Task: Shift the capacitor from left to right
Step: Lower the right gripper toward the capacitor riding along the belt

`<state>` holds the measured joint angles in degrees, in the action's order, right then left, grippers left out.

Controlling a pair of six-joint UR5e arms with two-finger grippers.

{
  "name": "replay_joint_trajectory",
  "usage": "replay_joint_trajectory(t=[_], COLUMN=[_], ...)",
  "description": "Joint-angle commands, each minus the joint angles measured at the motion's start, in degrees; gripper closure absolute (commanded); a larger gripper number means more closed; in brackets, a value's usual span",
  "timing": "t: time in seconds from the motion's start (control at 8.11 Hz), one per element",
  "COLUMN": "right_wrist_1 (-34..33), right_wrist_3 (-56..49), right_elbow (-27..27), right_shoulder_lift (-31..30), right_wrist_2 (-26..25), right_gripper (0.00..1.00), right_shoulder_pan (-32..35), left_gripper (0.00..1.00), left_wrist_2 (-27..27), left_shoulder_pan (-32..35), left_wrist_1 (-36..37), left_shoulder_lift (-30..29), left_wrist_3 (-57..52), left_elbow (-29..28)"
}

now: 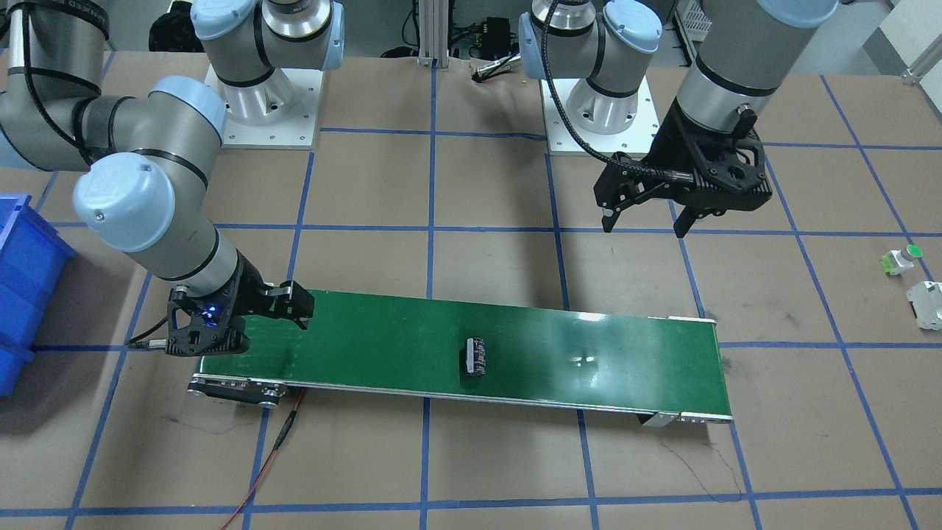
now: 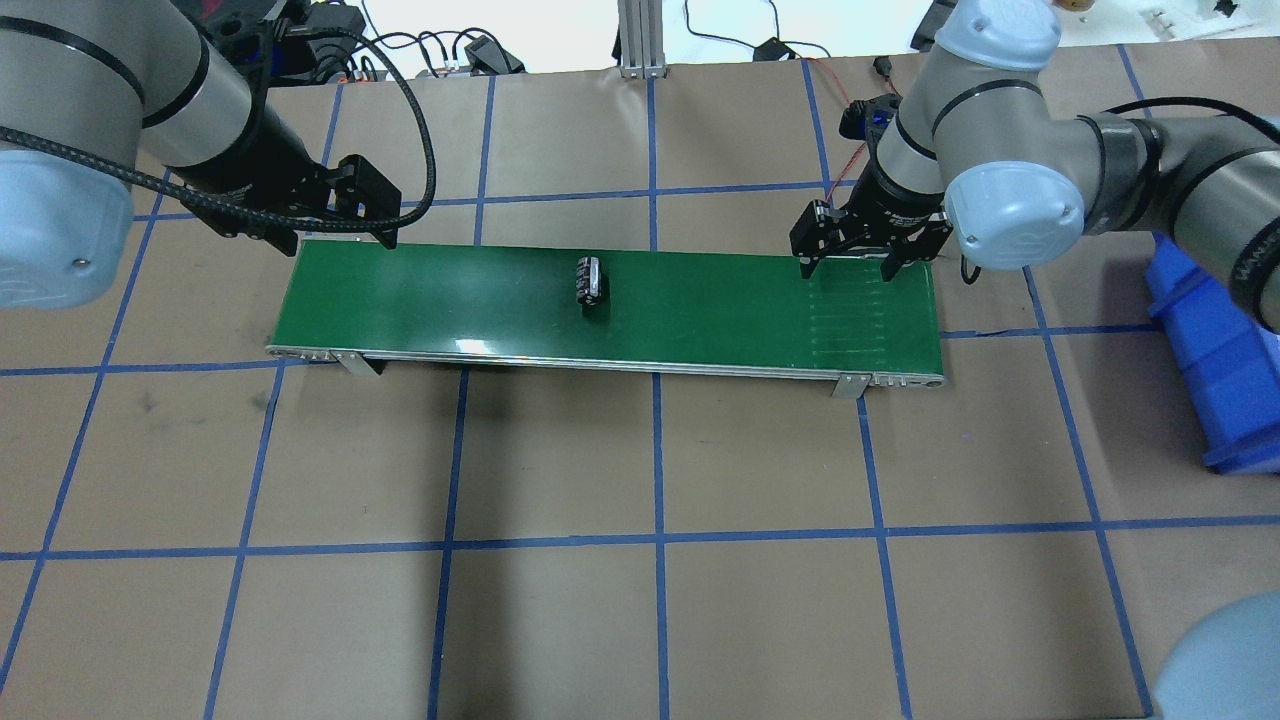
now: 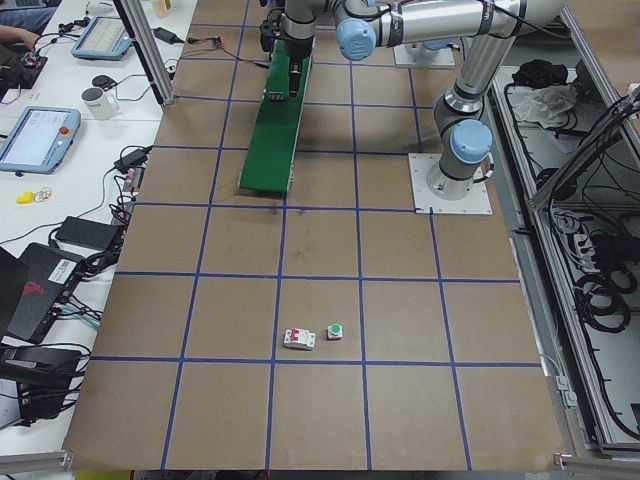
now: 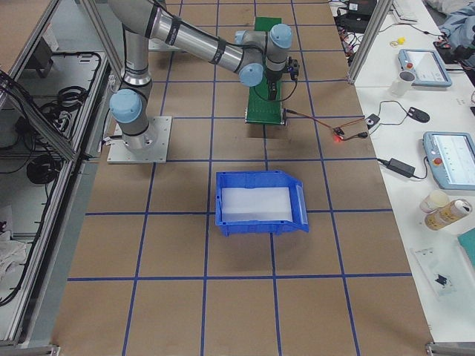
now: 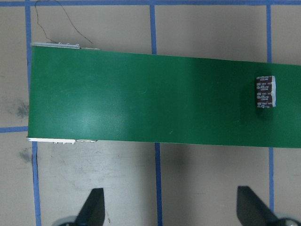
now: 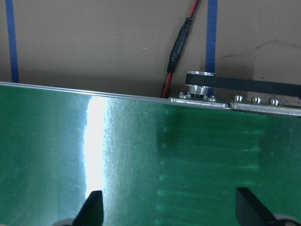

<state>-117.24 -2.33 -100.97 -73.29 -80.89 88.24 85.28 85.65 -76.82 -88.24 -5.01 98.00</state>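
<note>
Okay, front view, capacitor [image 1: 476,356]: I see it lying on its side on the green conveyor belt [image 1: 589,353], about mid-length, just below frame centre.
Front view, left hand [image 1: 644,227]: upper right of the frame, fingers spread and empty, above the tabletop [image 1: 500,464] behind the belt's right end.
Front view, right hand [image 1: 298,305]: centre left, low over the belt's left end, well apart from the capacitor.
Front view, other items: a blue bin [image 1: 22,294] at the left edge. A white part with a green cap [image 1: 901,259] and a grey boxy part [image 1: 926,302] sit at the right edge. A red cable [image 1: 272,449] runs off toward the bottom.
Overhead view, capacitor: mid-belt, slightly above frame centre.
Overhead view, hands: the left one is at upper left by the belt's corner, the right one at upper right over the belt's end. Both are spread and hold nothing.
Left side view: the two loose parts lie side by side low in the frame, with the belt at upper centre.
Right side view: the bin sits mid-frame, the belt at the top.
Left wrist view: the capacitor is on the belt at the right edge, pale face turned right. I see the fingers wide apart at the bottom.
Right wrist view: the fingers are wide apart over the belt, and the cable plug is at the top.
</note>
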Motion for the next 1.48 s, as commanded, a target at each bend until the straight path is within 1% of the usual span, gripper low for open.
replay_joint_trajectory(t=[0.0,0.86,0.99,1.11,1.23,1.36], right_wrist_1=[-3.95,-3.78,-3.87,-4.22,-4.48,-4.48], right_wrist_3=[-3.45,-3.04,-1.21,0.81,1.44,2.67], right_elbow=[-2.73,-2.92,-3.00,-3.00,-3.00,-3.00], right_shoulder_lift=[0.08,-0.01,-0.01,0.08,-0.01,0.08], right_wrist_2=[0.11,0.82,1.51,4.22,4.68,4.60], right_gripper=[0.00,0.01,0.01,0.01,0.04,0.05], right_shoulder_pan=[1.40,1.50,1.50,1.50,1.59,1.67], left_gripper=[0.00,0.00,0.00,0.00,0.00,0.00], left_wrist_2=[0.06,-0.11,-0.11,-0.11,-0.11,-0.02], left_shoulder_pan=[-0.05,0.13,0.04,0.13,0.04,0.04], left_wrist_1=[0.00,-0.09,0.00,-0.09,-0.09,-0.09], left_shoulder_lift=[0.09,0.00,0.09,0.00,0.00,0.00], left_wrist_3=[0.00,-0.09,-0.09,-0.26,-0.35,-0.44], left_elbow=[0.09,0.08,0.09,0.09,0.09,0.09])
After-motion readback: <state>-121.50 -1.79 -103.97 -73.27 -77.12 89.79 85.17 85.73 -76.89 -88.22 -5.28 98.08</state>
